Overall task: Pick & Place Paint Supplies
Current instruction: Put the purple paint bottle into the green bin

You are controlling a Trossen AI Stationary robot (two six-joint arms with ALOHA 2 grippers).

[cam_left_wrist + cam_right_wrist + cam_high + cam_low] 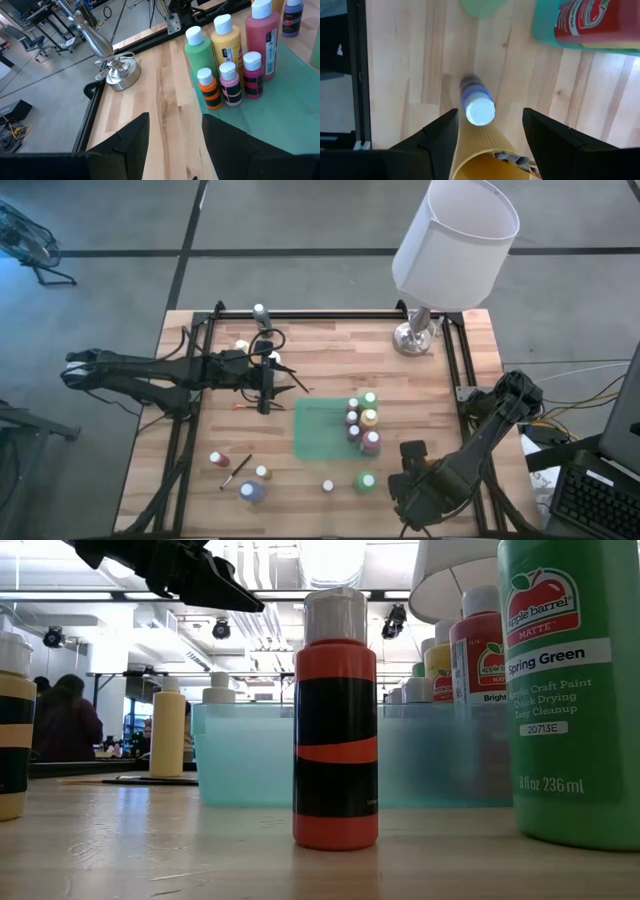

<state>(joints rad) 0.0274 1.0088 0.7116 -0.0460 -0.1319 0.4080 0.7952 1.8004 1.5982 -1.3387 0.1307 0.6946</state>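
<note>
Several pale-capped paint bottles (362, 422) stand clustered on the green mat (320, 435); in the left wrist view they show as a group (227, 75). More bottles stand on bare wood: green (366, 480), white-capped (327, 485), blue (252, 492), red (217, 459). A dark brush (237, 470) lies flat beside them. My left gripper (283, 380), open, hovers left of the mat, raised above the table (170, 570). My right gripper (490, 135) is open at the near right corner. A tan cup (480, 160) and a white-capped bottle (479, 110) show in its gap. My right gripper has the tan cup's mouth (470, 167) in the gap between its fingers. I cannot tell whether the fingers touch the cup's wall. My left gripper touches nothing.
A lamp with a white shade stands on its metal base (413, 337) at the far right of the table. A black frame (330, 313) runs around the table's edges. An orange bottle (335, 740) and a large green one (575, 690) stand close to the low camera. People sit in the room behind.
</note>
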